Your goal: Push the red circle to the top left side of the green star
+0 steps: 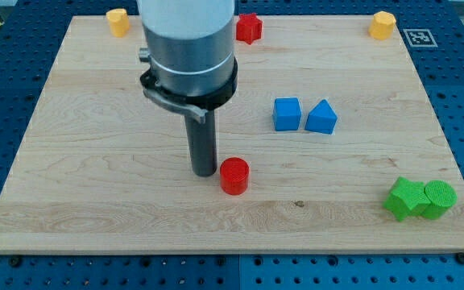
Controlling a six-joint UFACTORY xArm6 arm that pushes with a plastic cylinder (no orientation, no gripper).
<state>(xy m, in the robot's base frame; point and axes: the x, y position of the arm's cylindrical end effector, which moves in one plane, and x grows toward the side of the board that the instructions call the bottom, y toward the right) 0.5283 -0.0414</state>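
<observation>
The red circle (234, 176) is a short red cylinder on the wooden board (95, 161), a little below the middle. My tip (205, 171) stands just to its left, very close or touching. The green star (406, 198) lies near the board's bottom right corner, with a green circle (439, 198) touching it on its right. The red circle is far to the left of the green star.
A blue cube (287, 113) and a blue triangular block (321, 118) sit side by side right of the middle. A red star-like block (249, 28) is at the top edge. Yellow blocks stand at the top left (118, 21) and the top right (383, 25).
</observation>
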